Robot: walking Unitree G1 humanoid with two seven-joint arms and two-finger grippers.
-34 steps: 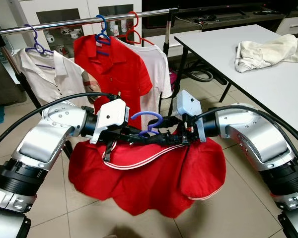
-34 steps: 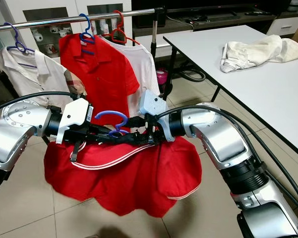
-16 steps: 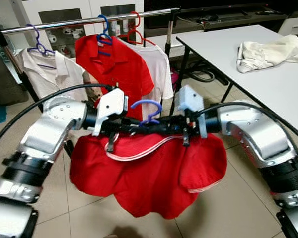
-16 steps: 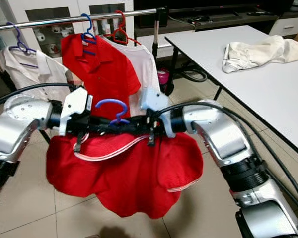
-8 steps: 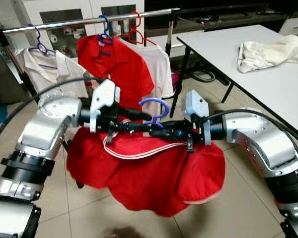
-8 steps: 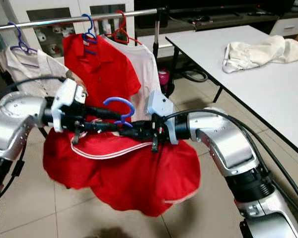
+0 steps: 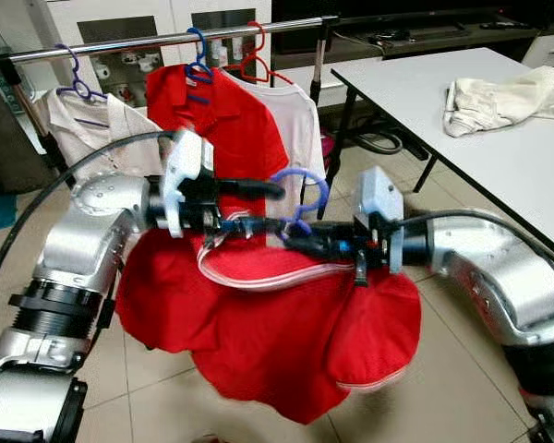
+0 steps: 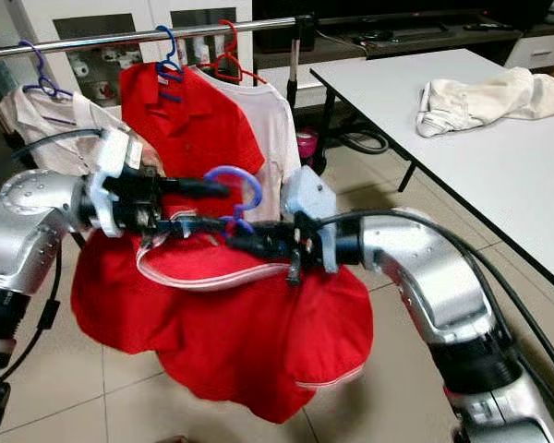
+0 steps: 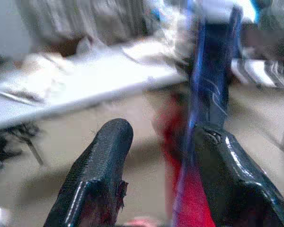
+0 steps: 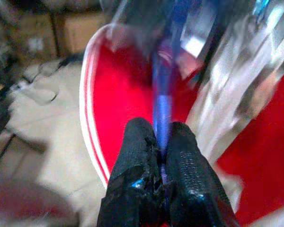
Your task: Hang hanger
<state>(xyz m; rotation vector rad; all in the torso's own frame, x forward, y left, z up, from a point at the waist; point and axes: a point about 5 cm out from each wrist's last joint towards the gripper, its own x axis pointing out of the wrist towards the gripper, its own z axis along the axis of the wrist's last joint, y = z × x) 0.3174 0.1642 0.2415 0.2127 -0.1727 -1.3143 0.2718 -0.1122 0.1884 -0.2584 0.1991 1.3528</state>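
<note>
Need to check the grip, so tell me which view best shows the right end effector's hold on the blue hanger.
The right wrist view: the right end effector pinches the blue hanger between shut fingers. The eye views show the hook but the fingers are too small to judge.

The blue hanger (image 7: 298,196) with the red shirt (image 7: 277,332) now sits higher and more toward 1 o'clock than two seconds ago — its hook is now in front of the white shirt (image 7: 300,125) on the rail. The left gripper (image 7: 263,205) has risen and its fingers now stand apart. The right gripper (image 10: 160,142) has moved toward 3 o'clock — lower than the left one.
</note>
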